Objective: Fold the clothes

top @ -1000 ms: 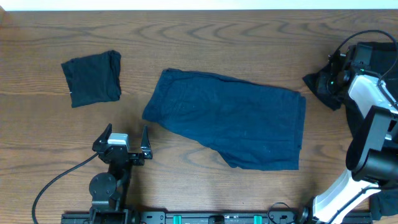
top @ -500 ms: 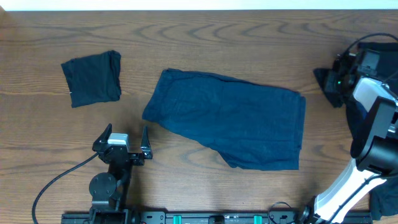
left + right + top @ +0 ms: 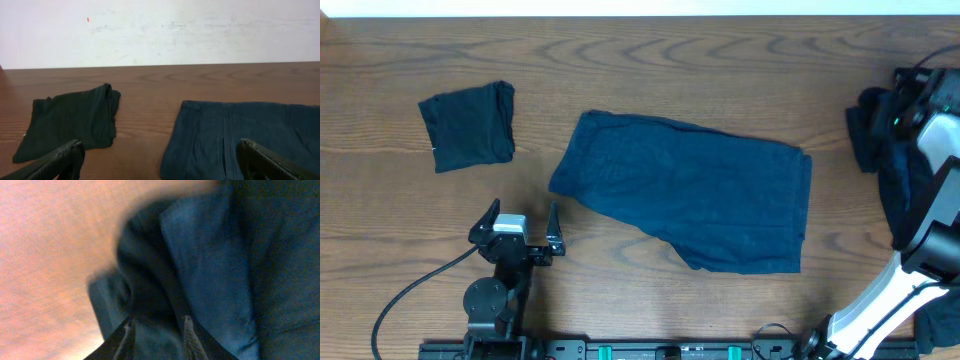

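Observation:
A navy garment [image 3: 690,190] lies spread flat mid-table; the left wrist view shows its left end [image 3: 235,135]. A folded black garment [image 3: 468,125] lies at the far left and also shows in the left wrist view [image 3: 70,122]. A rumpled dark heap [image 3: 872,135] sits at the right edge. My right gripper [image 3: 905,112] is over that heap, and its fingers [image 3: 157,330] are opening at a fold of the heap's dark cloth [image 3: 210,265]. My left gripper [image 3: 517,228] is open and empty near the front edge, with its fingers [image 3: 160,162] wide apart.
The wooden table [image 3: 650,50] is bare along the back. The white right arm [image 3: 935,190] hangs over the right edge with more dark cloth below it. A black cable [image 3: 410,295] runs from the left arm base. A white wall [image 3: 160,30] stands behind the table.
My right gripper has moved right toward the table edge, dragging the dark heap with it. The left arm, the navy garment and the folded garment have not moved.

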